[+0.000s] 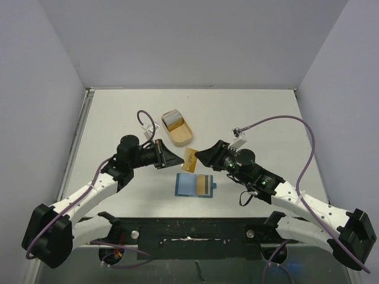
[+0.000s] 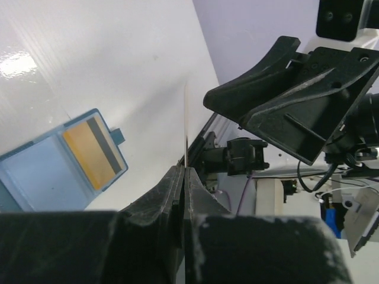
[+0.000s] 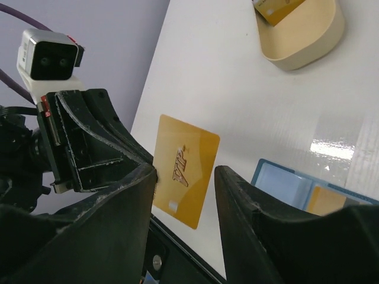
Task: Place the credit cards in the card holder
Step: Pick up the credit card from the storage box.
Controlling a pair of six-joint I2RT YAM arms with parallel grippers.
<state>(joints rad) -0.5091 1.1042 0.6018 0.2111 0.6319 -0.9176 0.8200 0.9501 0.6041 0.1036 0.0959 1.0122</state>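
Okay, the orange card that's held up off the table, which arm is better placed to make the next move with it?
Probably the right. The left gripper is shut on one edge of the orange card, while the right gripper is open and facing its free side, near the open card holder.

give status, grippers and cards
Left gripper shut on orange card, held nearly flat. Right gripper open, fingers beside it. Card holder open, second card inside. Nothing blocking holder.
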